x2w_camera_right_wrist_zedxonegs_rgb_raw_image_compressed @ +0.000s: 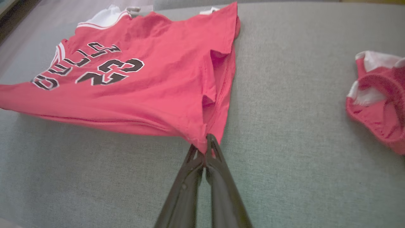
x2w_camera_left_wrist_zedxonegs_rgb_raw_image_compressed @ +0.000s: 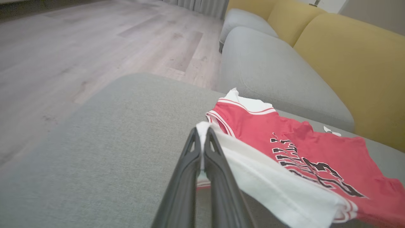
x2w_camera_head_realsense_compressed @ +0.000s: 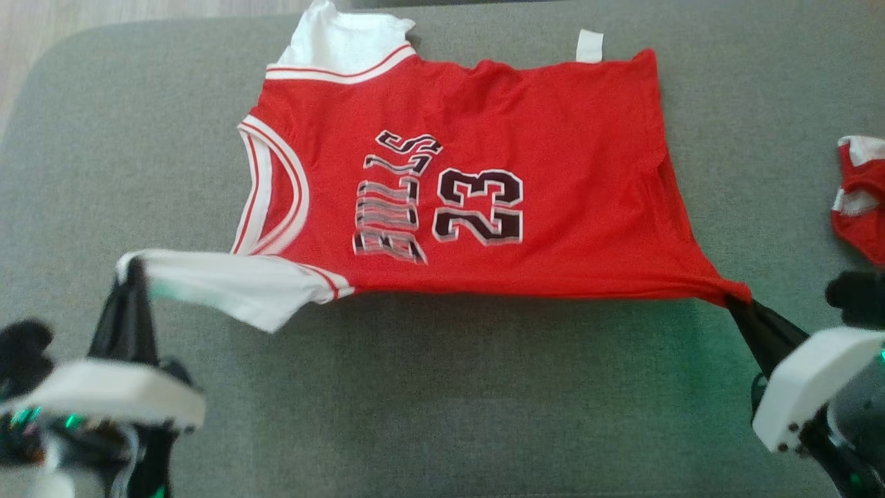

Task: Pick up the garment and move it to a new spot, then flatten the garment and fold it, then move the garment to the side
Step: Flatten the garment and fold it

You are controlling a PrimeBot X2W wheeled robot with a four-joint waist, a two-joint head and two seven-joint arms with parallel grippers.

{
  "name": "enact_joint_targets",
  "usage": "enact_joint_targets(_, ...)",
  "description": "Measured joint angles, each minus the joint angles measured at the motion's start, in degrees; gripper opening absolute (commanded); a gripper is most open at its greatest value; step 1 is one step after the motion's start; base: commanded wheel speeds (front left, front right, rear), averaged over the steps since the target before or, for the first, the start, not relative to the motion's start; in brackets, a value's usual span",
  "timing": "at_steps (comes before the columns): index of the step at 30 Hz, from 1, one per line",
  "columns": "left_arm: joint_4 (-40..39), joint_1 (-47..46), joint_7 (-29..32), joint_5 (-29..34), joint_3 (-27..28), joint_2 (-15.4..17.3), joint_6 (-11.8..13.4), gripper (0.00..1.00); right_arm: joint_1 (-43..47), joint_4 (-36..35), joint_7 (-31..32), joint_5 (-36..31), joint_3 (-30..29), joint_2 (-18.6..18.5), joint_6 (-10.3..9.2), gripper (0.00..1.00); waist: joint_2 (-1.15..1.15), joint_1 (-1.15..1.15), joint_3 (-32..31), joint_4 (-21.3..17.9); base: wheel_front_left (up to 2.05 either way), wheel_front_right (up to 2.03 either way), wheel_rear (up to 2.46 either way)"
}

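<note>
A pale wooden floor (x2w_camera_left_wrist_zedxonegs_rgb_raw_image_compressed: pixel 79 47) stretched out beyond the work area, and a sofa (x2w_camera_left_wrist_zedxonegs_rgb_raw_image_compressed: pixel 348 57) with yellow backs and grey seat cushions stood along the far side. In front of the robot lay a broad grey cushioned surface (x2w_camera_head_realsense_compressed: pixel 484 401) with a rounded corner at its far left.

A red jersey (x2w_camera_head_realsense_compressed: pixel 567 173) with white trim was spread across the middle of that surface, turned sideways. Its neck and armholes pointed to the robot's left and its hem to the right. The black lettering "BULLS" and the number "23" faced up. The far half lay flat on the cushion. The near edge was drawn into a taut line between the two arms and seemed slightly raised, with a shadow beneath it. The hem side had a few folds near its near corner.

A smaller red and white garment (x2w_camera_head_realsense_compressed: pixel 861 200) sat crumpled at the far right of the surface, well apart from the jersey.

The left pincer (x2w_camera_head_realsense_compressed: pixel 131 266) was clenched on the white fabric at the jersey's near shoulder, with the cloth pinched between its dark fingers. The right pincer (x2w_camera_head_realsense_compressed: pixel 736 301) was clenched on the near corner of the red hem, which bunched to a point at its tips.

A small white label (x2w_camera_head_realsense_compressed: pixel 589 46) stuck out from the jersey's far edge.
</note>
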Motion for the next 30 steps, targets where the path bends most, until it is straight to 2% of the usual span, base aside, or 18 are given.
enact_joint_targets(6, 16.34, -14.33, 4.81, -4.02, -3.75, 0.23, -5.00, 0.00, -8.68, 8.28, 2.75, 0.63, 0.38, 0.97, 0.00, 0.00, 0.00, 0.00, 2.62, 0.56, 0.00, 0.00, 0.00)
enact_joint_targets(7, 16.34, -14.33, 4.81, -4.02, -3.75, 0.23, -5.00, 0.00, -8.68, 8.28, 2.75, 0.63, 0.38, 0.97, 0.00, 0.00, 0.00, 0.00, 2.62, 0.56, 0.00, 0.00, 0.00)
enact_joint_targets(14, 34.24, -27.89, 6.22, -4.45, -6.97, -0.19, -9.94, 0.00, -17.83, 19.07, -2.78, 1.96, 1.27, 0.22, 0.00, 0.00, 0.00, 0.01, 5.39, 0.60, 0.00, 0.00, 0.00)
enact_joint_targets(15, 36.16, -29.17, 6.14, -4.68, -7.12, -0.42, -10.56, 0.20, -18.84, 20.51, -4.02, 2.11, 1.70, 0.12, 0.00, 0.19, 0.00, 0.01, 5.60, 0.54, 0.00, 0.00, 0.00)
enact_joint_targets(16, 38.02, -30.34, 6.10, -4.94, -7.46, -0.65, -11.15, 0.80, -19.69, 22.03, -5.30, 2.31, 2.29, -0.08, 0.00, 0.91, 0.00, 0.01, 5.77, 0.47, 0.00, 0.00, 0.00)
enact_joint_targets(17, 39.71, -31.19, 6.08, -5.04, -7.94, -0.85, -11.89, 1.00, -20.26, 23.23, -7.08, 2.58, 2.86, -0.25, 0.00, 1.00, 0.00, 0.01, 5.88, 0.43, 0.00, 0.00, 0.00)
enact_joint_targets(21, 43.56, -31.86, 3.12, -5.57, -8.54, -2.21, -13.73, 1.00, -20.80, 27.15, -16.21, 3.01, 4.35, -0.65, 0.00, 1.00, 0.00, 0.01, 6.01, 0.45, 0.00, 0.00, 0.00)
enact_joint_targets(23, 44.03, -31.60, -0.46, -4.92, -8.42, -2.57, -13.92, 1.00, -20.74, 28.31, -23.20, 2.96, 5.14, -1.18, 0.00, 1.00, 0.00, 0.01, 5.87, 0.52, 0.00, 0.00, 0.00)
enact_joint_targets(28, 40.79, -28.60, -17.01, 1.20, -7.40, -2.91, -11.06, 1.00, -20.02, 29.47, -39.36, -0.69, 5.50, -1.57, 0.00, 1.00, 0.00, 0.01, 5.16, 0.68, 0.00, 0.00, 0.00)
enact_joint_targets(30, 39.07, -26.30, -22.93, 3.69, -7.35, -3.15, -9.81, 1.00, -19.36, 29.44, -43.02, -2.63, 4.12, -1.16, 0.00, 1.00, 0.00, 0.01, 4.72, 0.83, 0.00, 0.00, 0.00)
